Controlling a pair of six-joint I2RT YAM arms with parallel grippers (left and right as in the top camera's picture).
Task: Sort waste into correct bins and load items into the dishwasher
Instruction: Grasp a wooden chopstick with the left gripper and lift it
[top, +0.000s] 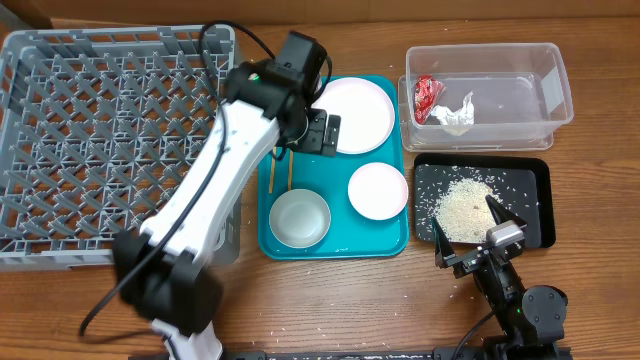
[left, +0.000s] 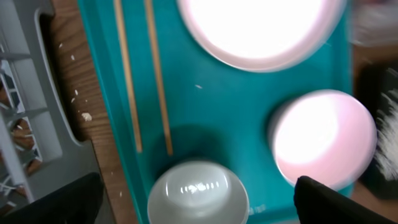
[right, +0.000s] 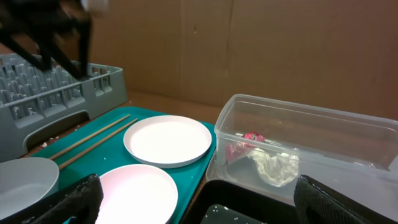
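Observation:
On the teal tray (top: 340, 238) lie a large white plate (top: 355, 113), a smaller white dish (top: 378, 190), a grey bowl (top: 299, 218) and two chopsticks (top: 280, 172). My left gripper (top: 324, 132) hovers open and empty over the tray beside the plate. Its wrist view shows the bowl (left: 198, 196) between its fingers, and the chopsticks (left: 143, 74). The clear tub (top: 520, 100) holds a red wrapper (top: 428, 95) and a white tissue (top: 456, 112). Rice (top: 462, 205) lies in the black tray (top: 527, 195). My right gripper (top: 470, 228) stands open at that tray's near edge, holding nothing.
The grey dish rack (top: 110, 140) fills the left of the table, and the left arm reaches across its right corner. Loose rice grains dot the wood in front of the teal tray. A cardboard wall (right: 280, 50) stands behind the tub.

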